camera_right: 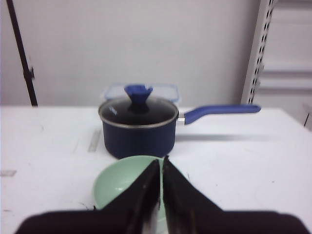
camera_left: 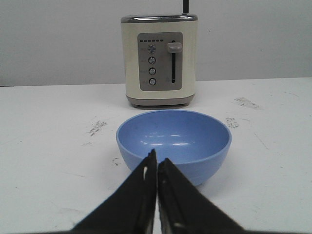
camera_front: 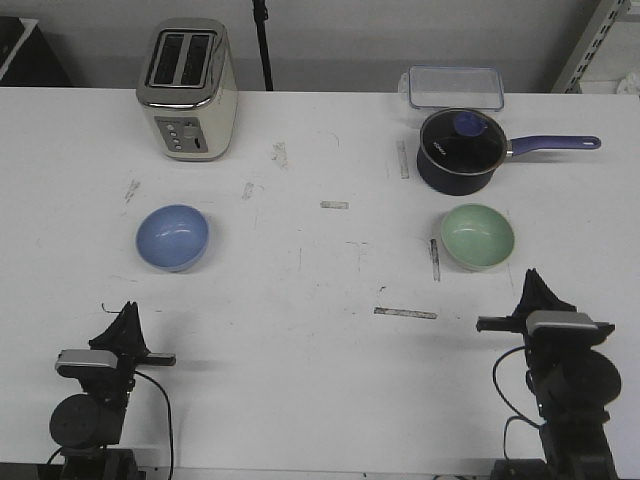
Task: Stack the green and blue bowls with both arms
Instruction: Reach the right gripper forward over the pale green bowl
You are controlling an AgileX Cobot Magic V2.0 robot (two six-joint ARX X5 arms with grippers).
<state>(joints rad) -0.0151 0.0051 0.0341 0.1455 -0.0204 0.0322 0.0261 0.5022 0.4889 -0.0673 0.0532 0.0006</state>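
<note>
Here both arms are at the near edge of the white table (camera_front: 320,350), well apart from each other and from the two bowls. The left gripper (camera_front: 128,318) has its fingers pressed together with nothing between them, and the blue bowl (camera_front: 173,237) stands upright on the table at about one o'clock from it, clear of the tips. The right gripper (camera_front: 536,287) is likewise pinched closed and empty; the green bowl (camera_front: 478,236) rests at roughly eleven o'clock from it, near but not touching. In the left wrist view the closed fingertips (camera_left: 150,163) point straight at the blue bowl, with the cream toaster (camera_left: 159,59) standing beyond it. In the right wrist view the green bowl (camera_right: 117,183) lies just ahead of the closed tips, with the dark blue lidded saucepan (camera_right: 139,127) behind.
</note>
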